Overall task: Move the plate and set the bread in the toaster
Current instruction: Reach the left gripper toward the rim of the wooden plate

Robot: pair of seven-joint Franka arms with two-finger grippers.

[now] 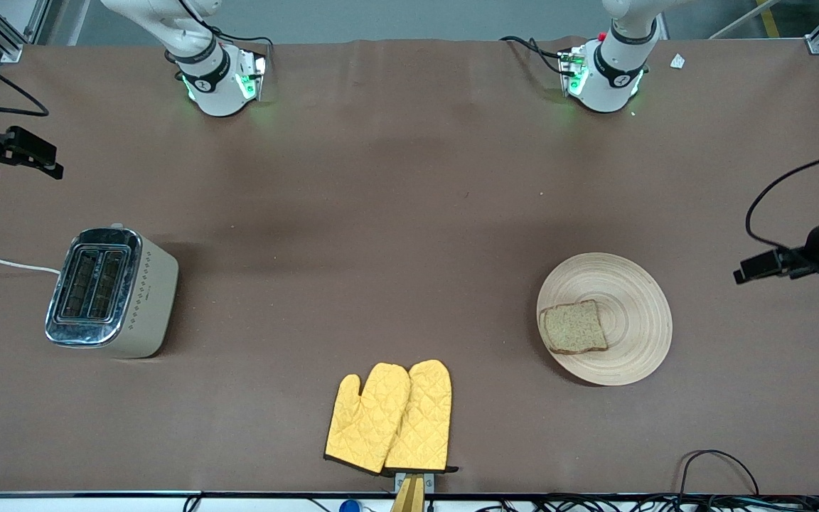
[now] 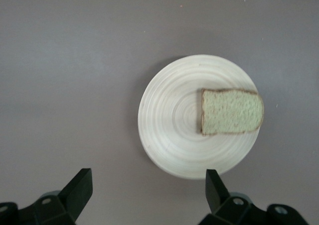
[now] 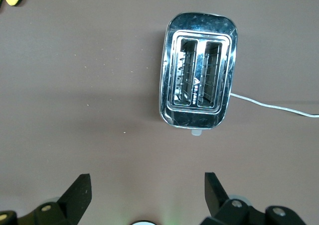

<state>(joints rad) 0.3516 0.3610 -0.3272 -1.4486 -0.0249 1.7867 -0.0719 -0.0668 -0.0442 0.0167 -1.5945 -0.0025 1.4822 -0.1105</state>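
The round wooden plate (image 1: 630, 299) lies toward the left arm's end of the table. The slice of brown bread (image 1: 573, 327) lies flat on the plate, off its centre. Both show in the left wrist view, the plate (image 2: 169, 115) and the bread (image 2: 232, 111). My left gripper (image 2: 148, 185) is open and empty, high up beside the plate. The cream toaster (image 1: 111, 291) stands toward the right arm's end, both slots empty. My right gripper (image 3: 147, 185) is open and empty, high up beside the toaster (image 3: 198, 80).
A pair of yellow oven mitts (image 1: 392, 416) lies near the table's front edge, between toaster and plate. The toaster's white cord (image 1: 4, 264) runs off the table's end. A black cable loop (image 1: 719, 469) lies near the front edge.
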